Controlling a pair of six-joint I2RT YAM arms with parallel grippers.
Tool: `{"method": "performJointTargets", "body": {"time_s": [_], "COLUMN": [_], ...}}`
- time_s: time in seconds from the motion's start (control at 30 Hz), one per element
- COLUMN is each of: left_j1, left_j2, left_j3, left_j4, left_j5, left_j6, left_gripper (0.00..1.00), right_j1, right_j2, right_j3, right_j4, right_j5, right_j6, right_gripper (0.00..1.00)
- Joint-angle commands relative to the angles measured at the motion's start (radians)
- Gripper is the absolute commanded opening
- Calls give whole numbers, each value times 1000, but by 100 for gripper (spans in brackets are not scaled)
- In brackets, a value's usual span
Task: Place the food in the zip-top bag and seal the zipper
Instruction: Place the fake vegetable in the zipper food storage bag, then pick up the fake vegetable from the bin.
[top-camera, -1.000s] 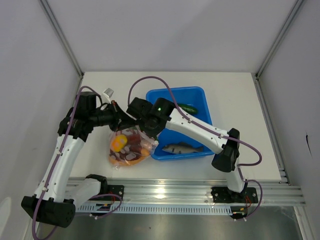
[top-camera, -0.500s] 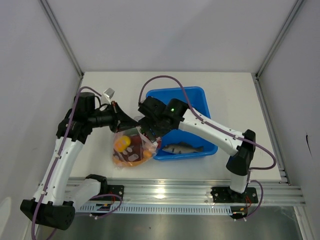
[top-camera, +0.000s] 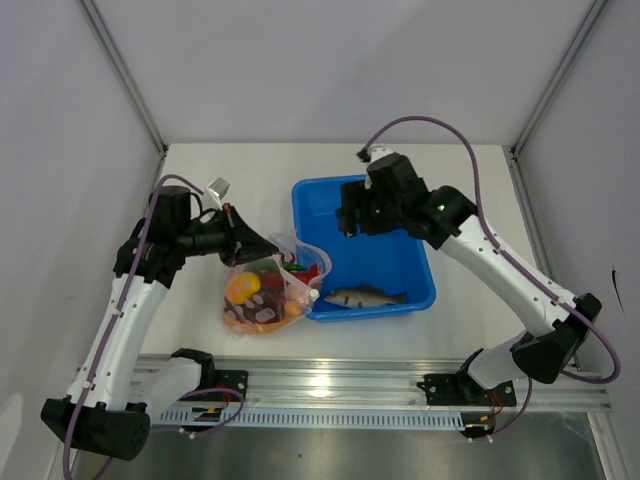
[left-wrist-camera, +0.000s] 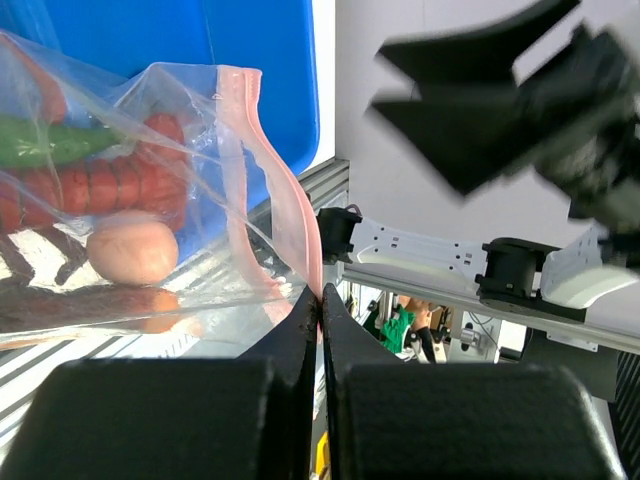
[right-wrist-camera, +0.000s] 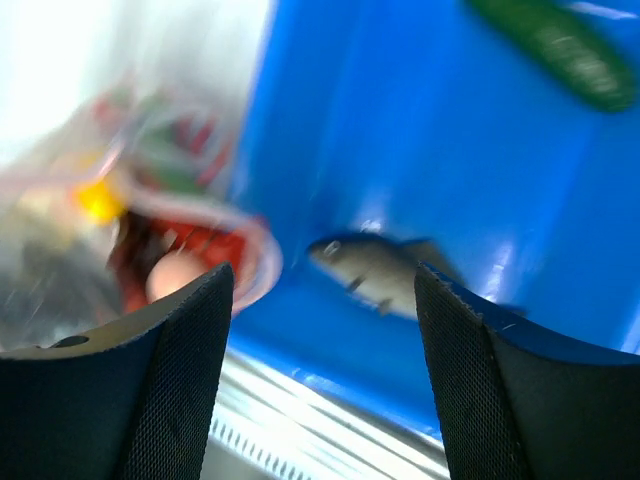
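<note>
The zip-top bag (top-camera: 263, 292) lies left of the tub, holding a yellow pepper (top-camera: 240, 288), red chilies (left-wrist-camera: 125, 180), an egg (left-wrist-camera: 132, 250) and a green piece (left-wrist-camera: 50, 140). My left gripper (top-camera: 238, 240) (left-wrist-camera: 320, 298) is shut on the pink zipper (left-wrist-camera: 285, 205) strip, holding the bag's mouth up and open. A grey fish (top-camera: 362, 296) (right-wrist-camera: 385, 270) lies in the tub's near part, and a green cucumber (right-wrist-camera: 560, 50) at its far side. My right gripper (top-camera: 349, 220) (right-wrist-camera: 322, 272) hangs open and empty above the tub, apart from the bag.
The blue tub (top-camera: 420, 275) stands at the table's middle, touching the bag's right side. A small white camera is mounted on my left arm. The metal rail (top-camera: 330, 385) runs along the near edge.
My right gripper has opened, pulled out of the bag's mouth and swung back and right over the tub. The left gripper keeps its hold on the strip.
</note>
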Motion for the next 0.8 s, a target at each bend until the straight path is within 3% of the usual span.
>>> {"method": "performJointTargets", "body": {"time_s": [0.0,0.23,0.57,0.77], "left_j1": [3,3,3,3], "left_j2": [-23,-23,-12,0], "left_j3": [-10,-18,-24,-25], "left_j4": [14,-1,-30,-60], "left_j5": [-3,-2,25,29], "left_j6": [0,-20,-48,-42], "left_gripper": [0,0,1,1], "right_j1": [-120,-193,-214,-214], "right_j2": [-19,105,458,552], "right_j3": [-74,-205,-169,-171], "right_j4": [138,352,485,599], "right_j5": [-31,112,296,365], "right_j6": [-10,-250,-445,-557], "right_gripper": [74,83,86,86]}}
